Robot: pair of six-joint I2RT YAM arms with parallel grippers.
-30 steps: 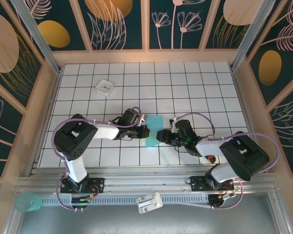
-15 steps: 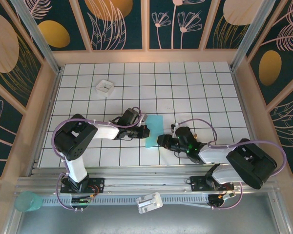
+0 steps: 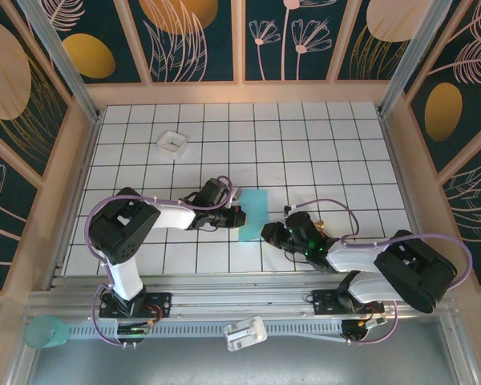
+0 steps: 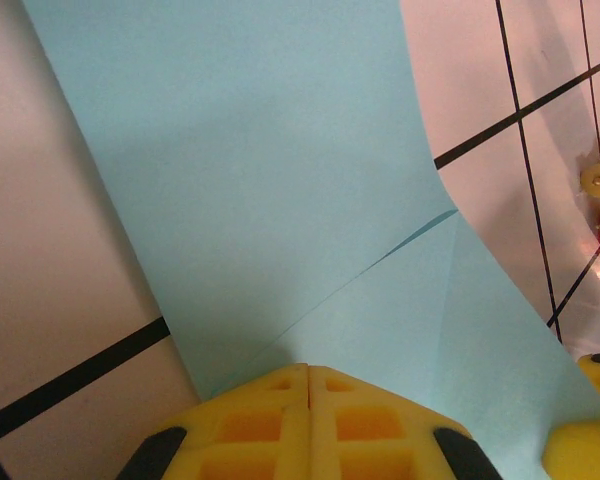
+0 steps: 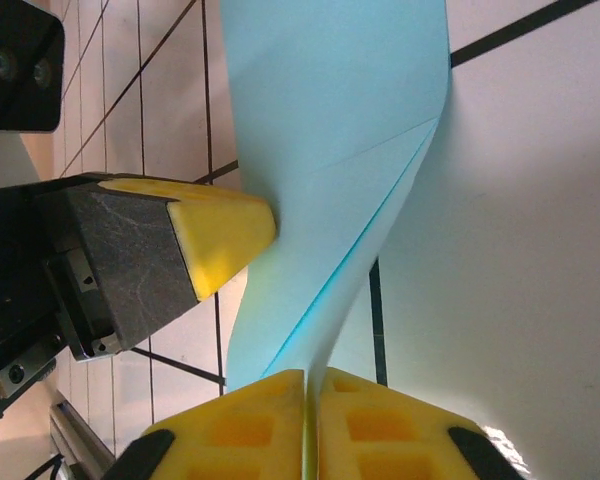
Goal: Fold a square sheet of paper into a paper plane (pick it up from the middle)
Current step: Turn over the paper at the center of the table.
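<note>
Right claw [image 5: 306, 390] tight on turquoise paper [image 5: 330, 120], gripped edge hidden between pads.

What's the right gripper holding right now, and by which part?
The right gripper pinches the square sheet of paper by its near right edge, which curls upward.

Sheet [image 4: 280, 200] edge behind fingers [image 4: 250, 420] (both cropped)
</note>
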